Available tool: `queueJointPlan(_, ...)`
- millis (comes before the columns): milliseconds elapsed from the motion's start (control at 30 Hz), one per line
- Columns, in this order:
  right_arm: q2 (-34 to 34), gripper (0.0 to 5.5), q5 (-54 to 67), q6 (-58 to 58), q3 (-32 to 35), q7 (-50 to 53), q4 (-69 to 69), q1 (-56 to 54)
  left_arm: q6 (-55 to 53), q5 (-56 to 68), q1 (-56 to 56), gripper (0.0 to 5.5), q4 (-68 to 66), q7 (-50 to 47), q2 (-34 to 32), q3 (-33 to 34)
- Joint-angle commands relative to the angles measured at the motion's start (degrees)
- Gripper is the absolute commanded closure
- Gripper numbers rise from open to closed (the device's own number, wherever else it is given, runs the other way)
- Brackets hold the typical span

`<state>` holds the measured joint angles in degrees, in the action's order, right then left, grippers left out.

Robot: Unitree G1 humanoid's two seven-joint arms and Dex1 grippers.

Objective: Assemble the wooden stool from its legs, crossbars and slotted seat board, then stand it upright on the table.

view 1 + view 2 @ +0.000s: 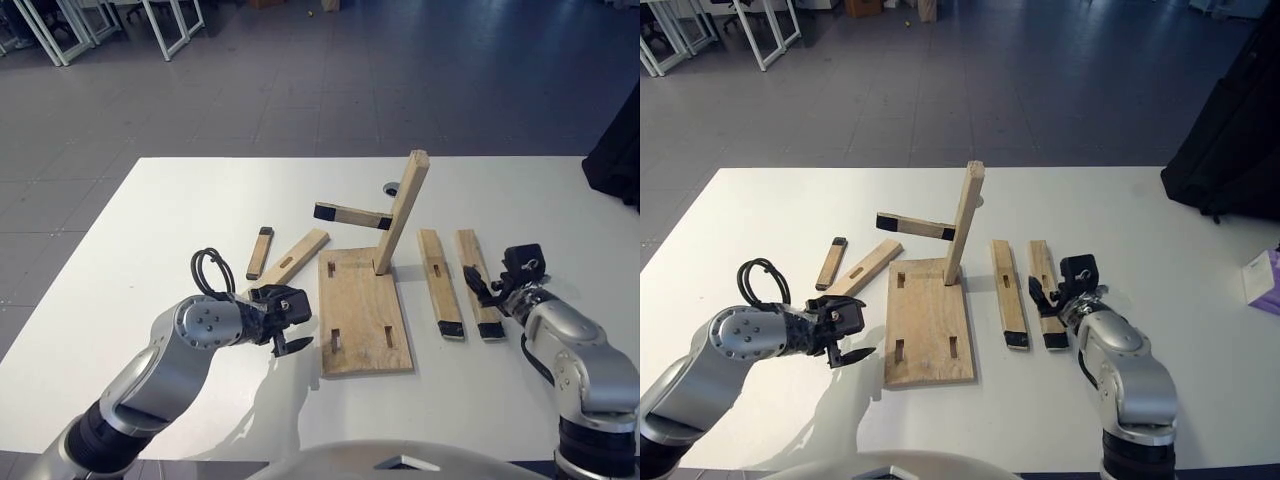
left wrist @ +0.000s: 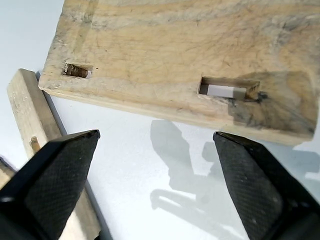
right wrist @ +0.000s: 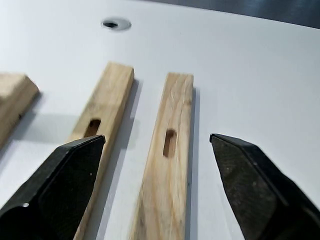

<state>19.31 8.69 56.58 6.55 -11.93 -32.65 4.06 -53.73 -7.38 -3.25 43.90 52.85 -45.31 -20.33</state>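
Left hand (image 2: 156, 135) spread, right hand (image 3: 157, 137) spread, white table (image 1: 180, 200), seat board (image 1: 362, 310), grey floor (image 1: 300, 80) beyond

A slotted board (image 1: 928, 322) is lying flat on the white tabletop (image 1: 750, 215). A leg (image 1: 964, 225) is standing tilted at its far right corner, with a black-tipped crossbar (image 1: 912, 226) sticking out to the left. Two loose legs (image 1: 1008, 293) are lying right of the board, with the right pincer (image 1: 1042, 296) hovering at the outer one. The left pincer (image 1: 847, 356) is hanging with fingers apart just left of the board's near end.
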Motion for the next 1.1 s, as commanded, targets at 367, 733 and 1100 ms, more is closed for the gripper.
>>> queueJointPlan(367,0.1,1.62,-0.3,-1.8,-1.3,-1.0,8.0,5.9,-3.0,3.4,-1.6,1.30,2.2,-4.3,-0.4,-4.7)
queueJointPlan(733,5.2,3.46,1.5,1.7,-2.2,-5.9,8.7,6.0,-7.3,5.8,-3.8,1.30,3.8,-9.3,2.4,-8.2)
queueJointPlan(1100,3.3,3.47,3.7,0.8,2.5,-4.5,7.5,3.3,-2.8,8.8,-1.5,1.30,-0.4,-7.9,-6.3,-1.1)
